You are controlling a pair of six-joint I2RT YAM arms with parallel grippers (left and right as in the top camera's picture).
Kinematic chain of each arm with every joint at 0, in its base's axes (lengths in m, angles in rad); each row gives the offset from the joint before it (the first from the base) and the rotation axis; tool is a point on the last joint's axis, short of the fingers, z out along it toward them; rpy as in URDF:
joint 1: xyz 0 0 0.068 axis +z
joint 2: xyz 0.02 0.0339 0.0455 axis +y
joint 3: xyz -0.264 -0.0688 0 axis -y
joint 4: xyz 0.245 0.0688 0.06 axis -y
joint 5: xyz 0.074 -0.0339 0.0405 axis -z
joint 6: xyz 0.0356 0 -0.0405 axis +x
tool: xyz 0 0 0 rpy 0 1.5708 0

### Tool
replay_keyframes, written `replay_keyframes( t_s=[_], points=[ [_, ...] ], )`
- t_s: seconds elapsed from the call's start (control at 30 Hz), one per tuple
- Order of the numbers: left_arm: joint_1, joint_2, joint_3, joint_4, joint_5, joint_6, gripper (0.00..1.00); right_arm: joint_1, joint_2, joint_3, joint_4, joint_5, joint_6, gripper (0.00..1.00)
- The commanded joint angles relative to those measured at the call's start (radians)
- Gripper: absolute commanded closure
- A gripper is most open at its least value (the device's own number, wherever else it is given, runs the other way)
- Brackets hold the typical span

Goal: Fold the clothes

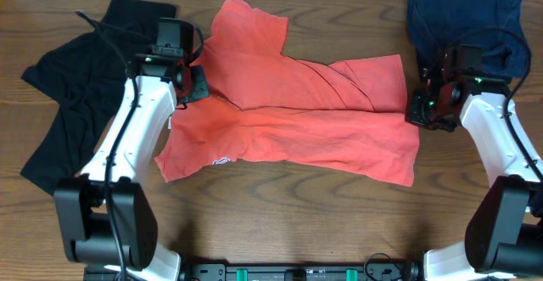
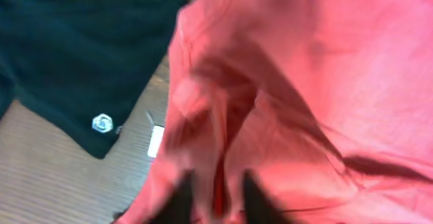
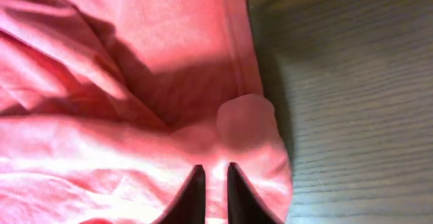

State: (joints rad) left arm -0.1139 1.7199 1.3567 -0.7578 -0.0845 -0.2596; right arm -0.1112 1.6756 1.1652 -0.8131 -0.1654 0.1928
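Observation:
The coral-red T-shirt (image 1: 314, 120) lies across the middle of the table, its upper part folded down along a diagonal crease and one sleeve pointing up. My left gripper (image 1: 193, 84) hovers above its left shoulder; in the left wrist view (image 2: 218, 197) the jaws stand apart, above a raised ridge of the red cloth (image 2: 304, 82). My right gripper (image 1: 418, 109) is at the shirt's right hem. In the right wrist view (image 3: 215, 176) its jaws leave a narrow slit with red cloth (image 3: 101, 116) in it; whether they pinch it is unclear.
A black garment (image 1: 76, 86) with a small white logo (image 2: 102, 123) lies crumpled at the left, close to the left arm. A navy garment (image 1: 467, 18) is bunched at the back right, behind the right arm. Bare wooden table (image 3: 352, 102) runs along the front.

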Motion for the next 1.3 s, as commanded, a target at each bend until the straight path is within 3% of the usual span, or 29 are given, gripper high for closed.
replay_keyframes(
  t_s=[0.0, 0.03, 0.07, 0.3, 0.53, 0.63, 0.8, 1.0, 1.27],
  points=[
    [-0.001, 0.012, 0.007, -0.003, 0.025, 0.004, 0.07, 0.012, 0.005, 0.013, 0.003, -0.013, -0.015, 0.44],
    [-0.001, 0.012, 0.007, -0.003, 0.025, 0.004, 0.03, 0.013, 0.005, 0.013, 0.003, -0.019, -0.015, 0.32],
    [-0.001, 0.012, 0.007, -0.003, 0.024, 0.004, 0.02, 0.013, 0.005, 0.013, 0.003, -0.025, -0.015, 0.26],
    [0.000, 0.007, 0.037, -0.035, 0.026, 0.043, 0.02, 0.013, -0.015, 0.041, -0.036, -0.028, -0.021, 0.17],
    [0.000, 0.005, 0.281, -0.223, 0.108, 0.137, 0.02, 0.014, -0.039, 0.279, -0.244, -0.079, -0.125, 0.01],
    [0.001, 0.013, 0.387, -0.237, 0.194, 0.188, 0.02, 0.014, -0.039, 0.391, -0.299, -0.078, -0.144, 0.01],
    [0.001, 0.118, 0.539, -0.193, 0.209, 0.208, 0.02, 0.014, -0.039, 0.487, -0.290, -0.071, -0.171, 0.01],
    [0.006, 0.385, 0.742, -0.096, 0.209, 0.267, 0.02, 0.023, -0.034, 0.491, -0.280, -0.071, -0.202, 0.01],
    [0.018, 0.617, 0.834, 0.114, 0.209, 0.267, 0.02, 0.056, -0.034, 0.489, -0.321, -0.041, -0.217, 0.01]
  ],
)
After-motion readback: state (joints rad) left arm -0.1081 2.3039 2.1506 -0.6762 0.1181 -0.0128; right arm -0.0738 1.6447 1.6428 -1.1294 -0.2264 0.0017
